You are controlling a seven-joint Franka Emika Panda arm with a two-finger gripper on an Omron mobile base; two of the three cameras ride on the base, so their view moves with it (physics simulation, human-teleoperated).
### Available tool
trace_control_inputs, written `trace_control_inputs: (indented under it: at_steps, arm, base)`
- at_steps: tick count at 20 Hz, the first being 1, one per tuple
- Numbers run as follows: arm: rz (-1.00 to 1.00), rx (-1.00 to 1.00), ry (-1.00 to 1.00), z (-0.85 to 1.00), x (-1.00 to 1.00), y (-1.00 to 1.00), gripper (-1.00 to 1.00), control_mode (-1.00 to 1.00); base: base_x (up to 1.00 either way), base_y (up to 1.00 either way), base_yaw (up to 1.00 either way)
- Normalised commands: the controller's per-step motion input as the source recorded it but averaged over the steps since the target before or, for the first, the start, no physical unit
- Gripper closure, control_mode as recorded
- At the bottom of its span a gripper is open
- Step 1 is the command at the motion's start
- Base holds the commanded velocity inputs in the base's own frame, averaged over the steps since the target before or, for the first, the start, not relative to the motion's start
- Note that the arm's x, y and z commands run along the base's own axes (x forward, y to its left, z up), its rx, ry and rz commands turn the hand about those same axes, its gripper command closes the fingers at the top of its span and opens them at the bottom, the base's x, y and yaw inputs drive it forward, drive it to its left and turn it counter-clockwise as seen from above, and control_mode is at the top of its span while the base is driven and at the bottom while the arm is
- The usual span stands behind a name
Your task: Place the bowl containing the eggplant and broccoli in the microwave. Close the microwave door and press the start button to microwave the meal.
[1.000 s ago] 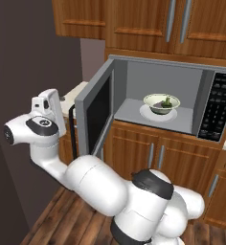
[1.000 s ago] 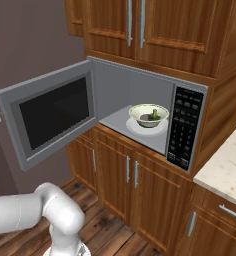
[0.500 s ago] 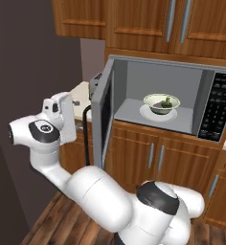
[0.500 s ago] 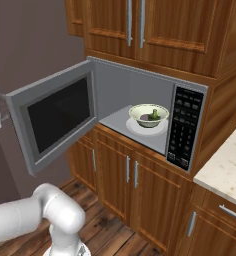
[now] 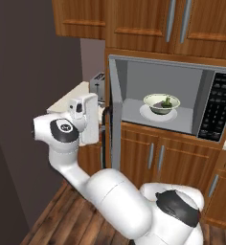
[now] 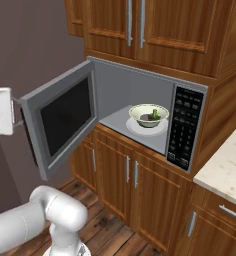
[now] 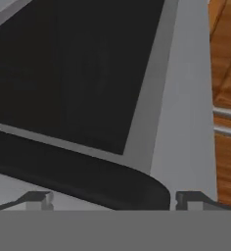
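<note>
Wooden cabinets (image 6: 140, 25) are surrounding the microwave (image 6: 140, 95) above and below; it is sitting built into them, a grey box with a grey interior and a black keypad panel (image 6: 184, 125) on its right side.

The microwave door (image 6: 60, 122) is standing open, swung out to the left of the cavity. Grey frame, big dark glass window. In the left base view the door (image 5: 116, 115) is showing nearly edge-on. In the hand view the dark window and grey frame (image 7: 181, 98) are lying close ahead, with the black bar handle (image 7: 78, 179) crossing the lower part of the view.

Contents of the microwave: the bowl (image 6: 148, 115) is resting on the cavity floor, right of centre, near the keypad side. It is wide, shallow, pale greenish-white, glossy. In the left base view the bowl (image 5: 161, 103) is sitting on a pale round patch of the floor.

Contents of the bowl: the eggplant (image 6: 153, 116) is lying inside, small and dark purple. The broccoli (image 6: 154, 111) is showing as a small dark green lump just beside it; whether the two are touching I cannot tell.

The jaws (image 7: 110, 198) are standing wide open and holding nothing; the handle is lying between the two tips in the hand view, but whether they are touching it I cannot tell.

A small silver toaster (image 5: 97, 83) is sitting on a pale counter (image 5: 69, 98) behind the door.
</note>
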Motion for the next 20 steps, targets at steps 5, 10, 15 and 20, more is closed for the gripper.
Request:
trace_control_inputs:
  at_steps: [5,10,15,20]
  arm:
    - [-0.10,0.00,0.04,0.00,0.26,-0.67,-1.00,-1.00]
    - [-0.08,0.00,0.05,0.00,0.24,-0.63,-1.00,-1.00]
    - [-0.11,0.00,0.08,0.00,0.26,-0.66,-1.00,-1.00]
    - [-0.14,0.00,0.12,0.00,0.26,-0.69,-1.00,-1.00]
  base:
    - [0.00,0.00,0.00]
    - [0.00,0.00,0.00]
    - [0.00,0.00,0.00]
    - [0.00,0.00,0.00]
